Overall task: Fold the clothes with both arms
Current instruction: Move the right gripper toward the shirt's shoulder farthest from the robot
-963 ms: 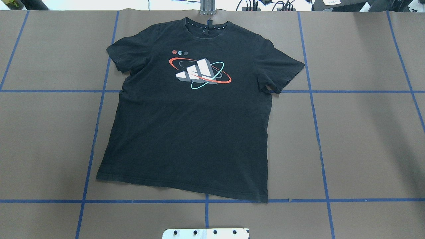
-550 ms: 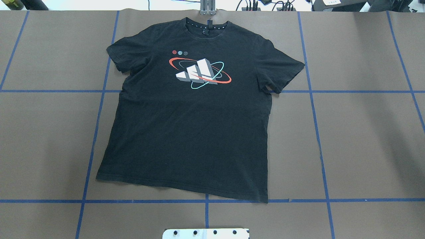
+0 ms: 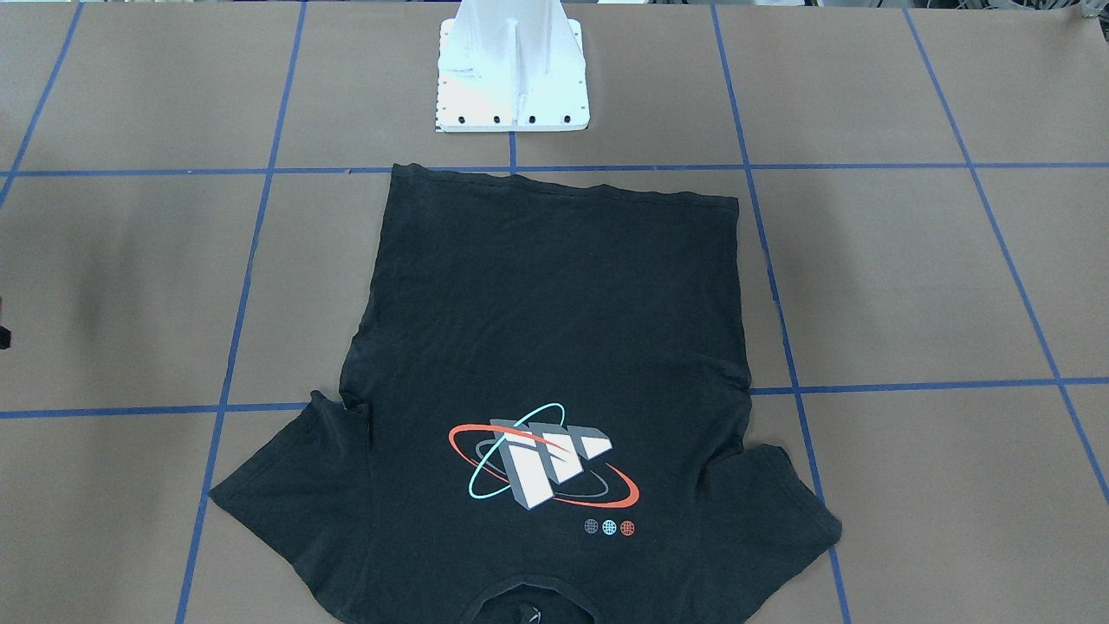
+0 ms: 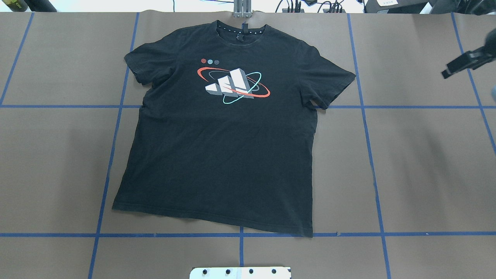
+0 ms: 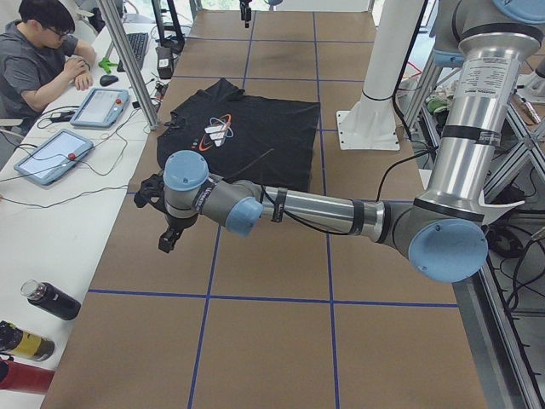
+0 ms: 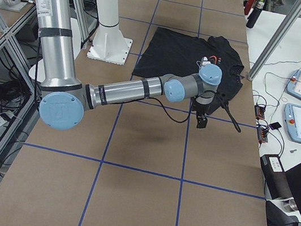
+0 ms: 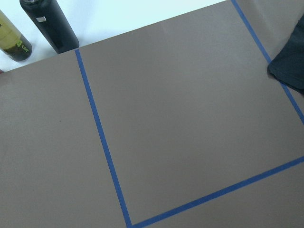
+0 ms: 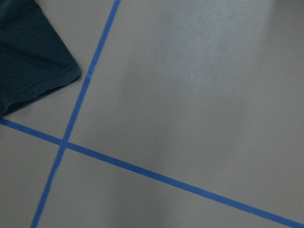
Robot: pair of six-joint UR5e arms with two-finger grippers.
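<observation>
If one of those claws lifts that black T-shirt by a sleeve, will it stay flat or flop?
Probably flops: the T-shirt lies limp with small wrinkles near the sleeve, so the rest would likely hang and drag. It looks thin and light, so a push would likely bunch it rather than slide it whole.

A brown tabletop (image 4: pixel 426 155) carries a grid of blue tape lines (image 4: pixel 240 234) and a white pedestal base (image 3: pixel 511 78). On the white surface (image 5: pixel 51 239) alongside lie a touchscreen pendant (image 5: pixel 49 156), a black bottle (image 7: pixel 50 26) and an olive-yellow bottle (image 7: pixel 14 40); a seated person (image 5: pixel 38 51) leans there.
</observation>
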